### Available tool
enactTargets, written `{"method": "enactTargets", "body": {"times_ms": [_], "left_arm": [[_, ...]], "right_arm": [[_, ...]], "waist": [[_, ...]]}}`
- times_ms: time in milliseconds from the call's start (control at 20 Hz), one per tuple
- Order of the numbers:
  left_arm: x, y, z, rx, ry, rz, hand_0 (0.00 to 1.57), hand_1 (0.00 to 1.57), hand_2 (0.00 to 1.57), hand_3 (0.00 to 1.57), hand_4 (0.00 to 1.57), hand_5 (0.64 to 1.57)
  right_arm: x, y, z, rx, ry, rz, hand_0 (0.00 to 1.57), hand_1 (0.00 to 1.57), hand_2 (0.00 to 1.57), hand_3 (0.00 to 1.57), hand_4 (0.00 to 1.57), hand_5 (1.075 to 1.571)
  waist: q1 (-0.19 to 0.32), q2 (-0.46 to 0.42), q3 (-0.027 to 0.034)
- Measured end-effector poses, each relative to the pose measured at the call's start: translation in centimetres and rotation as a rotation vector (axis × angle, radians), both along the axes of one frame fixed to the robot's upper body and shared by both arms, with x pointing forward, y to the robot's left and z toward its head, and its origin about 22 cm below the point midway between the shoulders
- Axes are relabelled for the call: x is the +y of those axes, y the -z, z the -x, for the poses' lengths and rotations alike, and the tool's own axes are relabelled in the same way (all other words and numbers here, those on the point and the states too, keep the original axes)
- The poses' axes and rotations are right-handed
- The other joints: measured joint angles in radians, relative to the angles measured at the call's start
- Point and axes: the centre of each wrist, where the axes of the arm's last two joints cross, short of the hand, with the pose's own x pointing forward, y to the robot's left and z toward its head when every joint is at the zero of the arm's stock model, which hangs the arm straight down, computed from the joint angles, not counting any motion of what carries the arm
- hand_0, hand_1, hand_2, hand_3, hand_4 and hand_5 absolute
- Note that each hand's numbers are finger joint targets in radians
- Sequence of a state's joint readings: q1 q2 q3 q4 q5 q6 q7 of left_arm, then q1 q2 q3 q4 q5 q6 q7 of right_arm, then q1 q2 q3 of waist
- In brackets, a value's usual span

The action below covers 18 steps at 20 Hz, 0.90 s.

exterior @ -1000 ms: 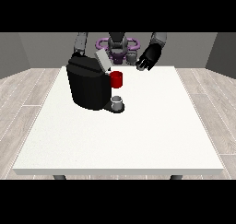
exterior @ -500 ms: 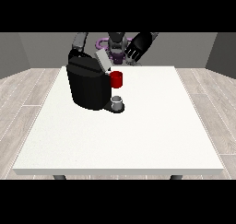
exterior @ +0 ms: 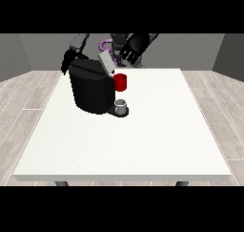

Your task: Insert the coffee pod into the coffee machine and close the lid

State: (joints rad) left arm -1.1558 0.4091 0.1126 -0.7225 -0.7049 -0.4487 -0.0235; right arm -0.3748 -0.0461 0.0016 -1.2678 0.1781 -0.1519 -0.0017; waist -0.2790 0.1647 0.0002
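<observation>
Coffee machine [exterior: 93,90], black and bulky, is sitting on the white desk [exterior: 143,140], with its grey lid [exterior: 106,63] tilting up at its top. A red thing at the machine [exterior: 120,82] is showing on its front, and a grey thing [exterior: 121,105] is resting on the base just below that. Above and behind the machine, the hand at the view's right [exterior: 133,47] is hovering with fingers spread and holding the coffee pod. Behind the machine, the hand at the view's left [exterior: 68,61] is hanging; its fingers cannot be made out.
</observation>
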Motion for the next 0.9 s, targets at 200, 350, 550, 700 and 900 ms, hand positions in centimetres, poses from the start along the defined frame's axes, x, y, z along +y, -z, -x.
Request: {"method": "enactTargets", "body": {"times_ms": [200,350,550,700,900], "left_arm": [[1.2,-1.9,0.0,-0.04,-0.021,-0.002,1.22,1.22,1.29,1.24,0.49,1.571],[1.2,-2.1,-0.1,-0.055,-0.019,-0.004,1.19,1.19,1.27,1.23,0.47,1.571],[1.5,-2.8,-0.2,-0.062,-0.009,-0.008,1.2,1.2,1.26,1.23,0.46,1.571],[1.4,-2.7,-0.2,-0.068,-0.012,-0.009,1.24,1.24,1.29,1.22,0.43,1.571],[0.6,-3.1,-0.3,-0.071,0.013,-0.017,1.2,1.2,1.25,1.21,0.44,1.571]], "right_arm": [[-0.1,-1.6,-0.5,-0.047,-0.003,-0.003,0.0,0.0,0.0,0.0,0.0,1.571],[0.2,-2.3,-0.8,-0.068,0.004,-0.012,0.0,0.0,0.0,0.0,0.0,1.571],[0.5,-2.7,-0.9,-0.073,0.026,-0.012,0.0,0.0,0.0,0.0,0.1,1.571],[-0.1,-2.8,-1.0,-0.076,0.036,-0.004,0.0,0.0,0.0,0.0,0.0,1.571],[-1.4,-3.2,-1.7,-0.076,0.053,-0.003,0.0,0.0,0.0,0.0,0.22,1.571]], "waist": [[-0.028,0.051,0.0],[-0.032,0.082,-0.0001],[-0.032,0.1,-0.0002],[-0.03,0.113,0.0],[-0.016,0.13,0.0001]]}}
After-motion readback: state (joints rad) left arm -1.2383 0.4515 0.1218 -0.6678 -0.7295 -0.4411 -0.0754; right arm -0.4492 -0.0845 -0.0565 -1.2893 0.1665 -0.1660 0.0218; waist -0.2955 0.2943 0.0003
